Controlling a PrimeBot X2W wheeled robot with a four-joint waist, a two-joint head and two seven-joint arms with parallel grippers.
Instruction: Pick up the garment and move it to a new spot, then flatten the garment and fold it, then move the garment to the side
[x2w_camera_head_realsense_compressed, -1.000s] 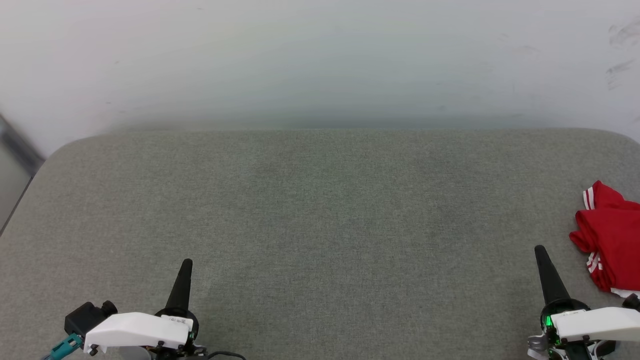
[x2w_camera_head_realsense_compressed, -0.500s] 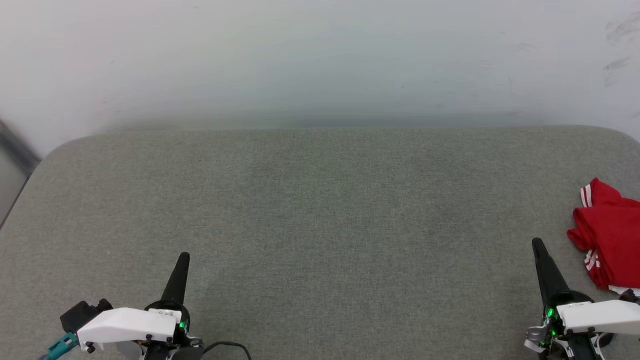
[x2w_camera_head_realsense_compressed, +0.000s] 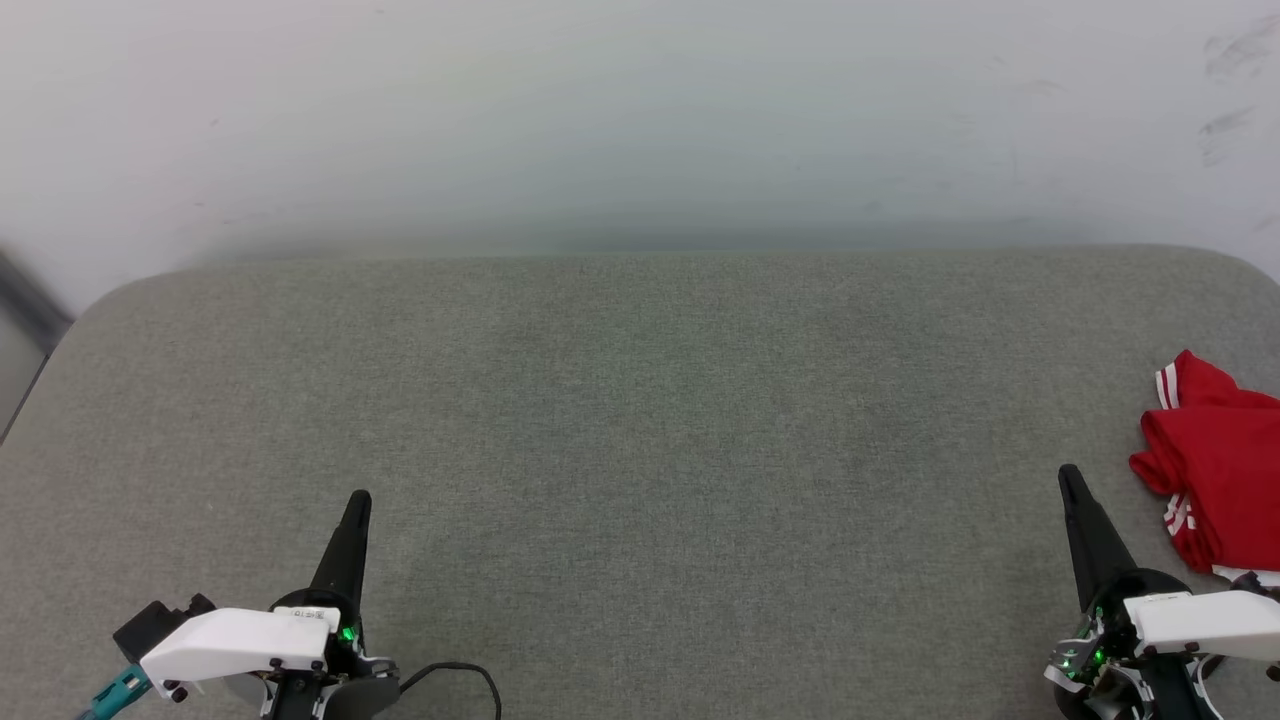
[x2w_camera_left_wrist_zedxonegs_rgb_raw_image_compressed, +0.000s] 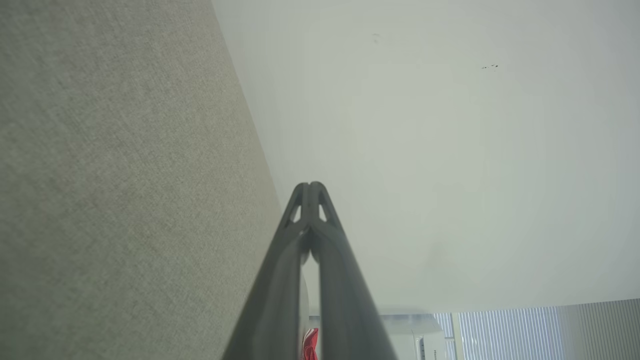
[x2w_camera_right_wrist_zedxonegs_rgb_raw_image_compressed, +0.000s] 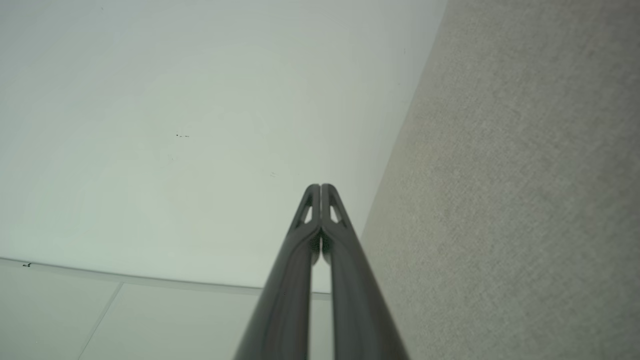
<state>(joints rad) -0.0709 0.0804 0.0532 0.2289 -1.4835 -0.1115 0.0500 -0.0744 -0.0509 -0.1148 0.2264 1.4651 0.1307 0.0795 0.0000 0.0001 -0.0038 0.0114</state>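
Since a second ago the whole head view has slid a little up and to the left, which is the camera moving. Against the grey fabric surface (x2w_camera_head_realsense_compressed: 640, 420), the two grippers have crept slightly farther forward. One black cable (x2w_camera_head_realsense_compressed: 460, 675) curls beside the left wrist. There is one garment (x2w_camera_head_realsense_compressed: 1215, 470), a folded red bundle with white stripe trim. It lies on the surface at the far right, cut by the picture's edge, in the same spot on the fabric as before. The right gripper (x2w_camera_head_realsense_compressed: 1068, 472) points up the view just left of the garment, near it but not touching. The left gripper (x2w_camera_head_realsense_compressed: 360, 497) stands well apart from it, at the lower left. Each gripper has two dark fingers pressed together into a single spike with nothing between them. The left wrist view shows the left gripper (x2w_camera_left_wrist_zedxonegs_rgb_raw_image_compressed: 311, 186) with its tips meeting, and a sliver of red (x2w_camera_left_wrist_zedxonegs_rgb_raw_image_compressed: 310, 345) shows low between the two fingers. The right wrist view shows the right gripper (x2w_camera_right_wrist_zedxonegs_rgb_raw_image_compressed: 320, 186) clenched the same way and empty. One pale wall (x2w_camera_head_realsense_compressed: 640, 120) rises behind the surface, with a few dark scuffs at its upper right.
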